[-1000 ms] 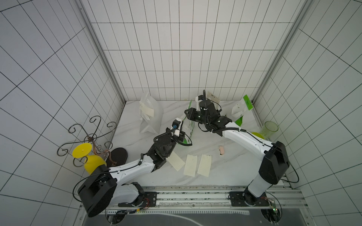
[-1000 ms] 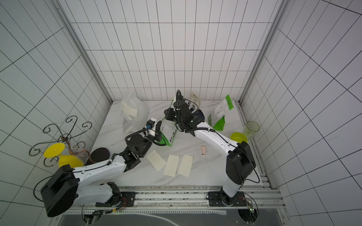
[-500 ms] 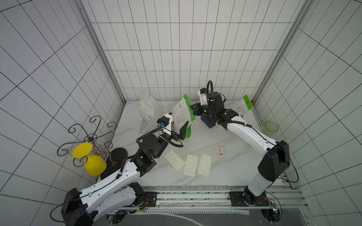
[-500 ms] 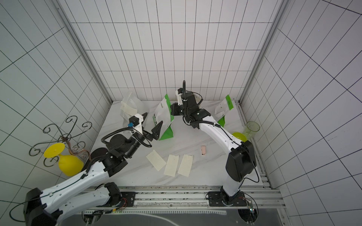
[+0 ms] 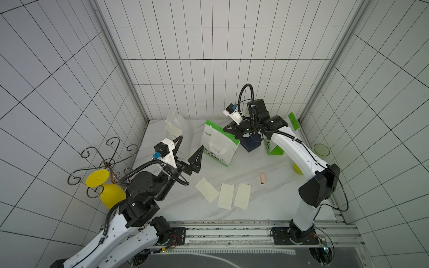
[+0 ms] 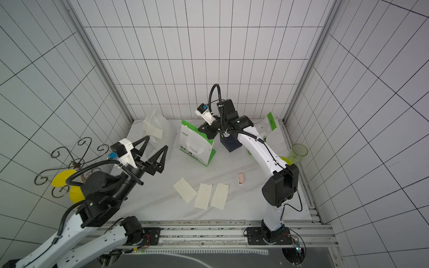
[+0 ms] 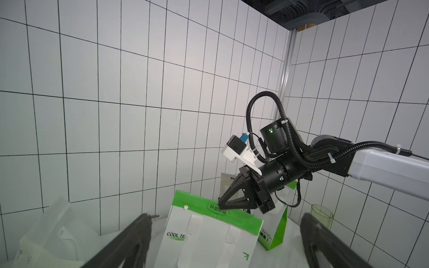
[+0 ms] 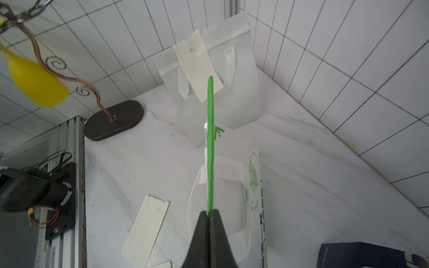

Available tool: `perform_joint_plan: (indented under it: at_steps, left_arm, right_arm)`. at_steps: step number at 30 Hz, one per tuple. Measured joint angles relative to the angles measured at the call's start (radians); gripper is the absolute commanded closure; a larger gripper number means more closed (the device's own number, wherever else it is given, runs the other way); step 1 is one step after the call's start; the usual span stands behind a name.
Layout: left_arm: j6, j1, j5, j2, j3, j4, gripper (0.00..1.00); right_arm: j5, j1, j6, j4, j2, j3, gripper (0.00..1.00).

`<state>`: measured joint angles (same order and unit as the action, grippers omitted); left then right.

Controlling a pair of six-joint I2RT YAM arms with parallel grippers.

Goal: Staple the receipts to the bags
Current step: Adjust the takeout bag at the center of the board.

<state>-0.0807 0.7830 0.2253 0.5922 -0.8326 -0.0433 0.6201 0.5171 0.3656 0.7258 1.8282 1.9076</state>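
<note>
white marble table (image 5: 274, 204) holds four bags (image 5: 218, 146) and four receipts (image 5: 225, 196).

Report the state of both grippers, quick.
Left gripper: open, holding nothing.
Right gripper: shut on the green top edge of the green-and-white bag.

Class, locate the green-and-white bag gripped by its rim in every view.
Both top views: green-and-white bag, mid-table behind three loose receipts.
Left wrist: bag directly under the right gripper.
Right wrist: edge-on beyond the shut right gripper.
Shared landmark: plain white bag, in all four.
</note>
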Motion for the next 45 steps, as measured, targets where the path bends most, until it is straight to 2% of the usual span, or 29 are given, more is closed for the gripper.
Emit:
perform_joint_plan:
  at_steps: [3, 8, 9, 11, 15, 20, 26, 32, 35, 37, 40, 45]
  left_arm:
    - [0.002, 0.0, -0.015, -0.01, 0.0, -0.052, 0.02]
    - [0.014, 0.0, -0.061, -0.038, 0.009, -0.089, 0.02]
    - [0.014, 0.0, -0.071, -0.046, 0.013, -0.089, 0.02]
    - [0.013, 0.0, -0.089, -0.056, 0.019, -0.09, 0.02]
    - [0.011, 0.0, -0.107, -0.052, 0.019, -0.102, 0.02]
    - [0.01, 0.0, -0.116, -0.036, 0.016, -0.152, 0.02]
    - [0.013, 0.0, -0.098, -0.016, 0.005, -0.211, 0.02]
    - [0.021, 0.0, -0.035, -0.021, 0.001, -0.232, 0.02]
    - [0.021, 0.0, -0.003, -0.015, -0.003, -0.25, 0.02]
    - [0.018, 0.0, 0.012, -0.006, -0.005, -0.259, 0.02]
    - [0.014, 0.0, 0.013, -0.001, -0.005, -0.272, 0.02]
    - [0.008, 0.0, 0.014, -0.008, -0.005, -0.277, 0.02]
  right_arm:
    - [0.019, 0.0, 0.113, 0.098, 0.055, 0.046, 1.0]
    - [0.037, 0.0, 0.222, 0.168, 0.095, 0.092, 1.0]
    - [0.04, 0.0, 0.237, 0.189, 0.107, 0.118, 0.96]
    - [0.046, 0.0, 0.256, 0.227, 0.138, 0.179, 0.77]
    - [0.039, 0.0, 0.264, 0.249, 0.174, 0.227, 0.51]
    - [-0.002, 0.008, 0.191, 0.17, 0.143, 0.205, 0.43]
    - [-0.109, 0.009, -0.015, -0.12, -0.109, -0.017, 0.42]
    - [-0.27, 0.047, -0.29, -0.43, -0.494, -0.443, 0.43]
    - [-0.355, 0.081, -0.445, -0.511, -0.662, -0.685, 0.45]
    - [-0.408, 0.109, -0.532, -0.519, -0.743, -0.823, 0.49]
    - [-0.436, 0.135, -0.624, -0.513, -0.79, -0.953, 0.58]
    - [-0.438, 0.193, -0.735, -0.549, -0.768, -1.115, 0.57]
